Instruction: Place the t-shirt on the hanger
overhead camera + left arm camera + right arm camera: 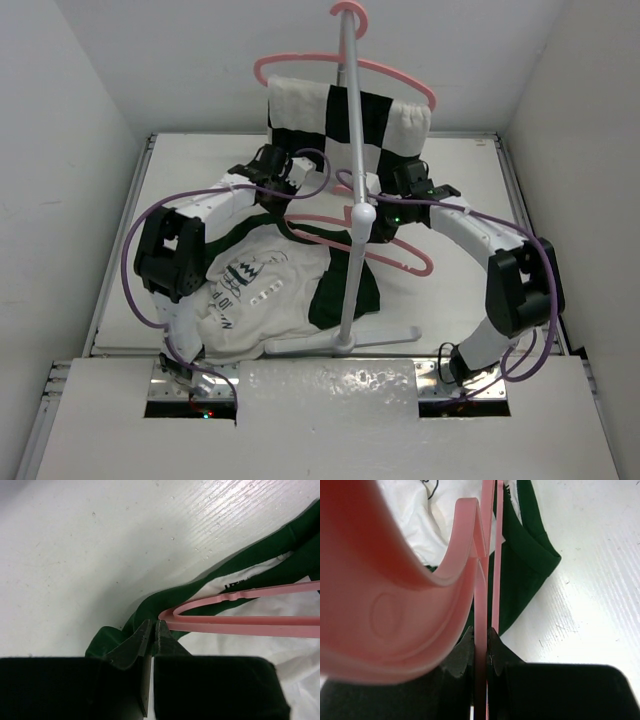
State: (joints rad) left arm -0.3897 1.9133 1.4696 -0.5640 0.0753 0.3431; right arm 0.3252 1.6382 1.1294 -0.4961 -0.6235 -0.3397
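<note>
On white desk (470,170): stand w/ upright pole (350,200), near its top a 2nd pink hanger carrying checkered cloth (300,110), not part of this task. Left of pole, t-shirt (255,295) lying crumpled on desk, cream body w/ print facing up, green collar end toward far side, i.e. toward both pincers.

Hanger (250,625) held over this collar end. Long axis approx. left–right, running from left pincer, past pole, to right pincer.

Right pincer (481,640) closed on thin bar of hanger. Broad pink curve, prob. the hook, blurred close in front of right wrist cam. Left pincer (152,630) closed, tips on green edge of shirt and apparently pinching it. Left end of hanger just beside these tips, touching or nearly.

Key relation: hanger's left end pointing straight at the cloth edge gripped by left pincer, green band lying beyond it, white cloth under it. Cannot tell if end is inside neck opening or only on top.

Judgement: next move = bring green edge over hanger's left shoulder. Left arm nearer to cloth, so prob. the one to pull; right arm prob. only steadying hanger.
</note>
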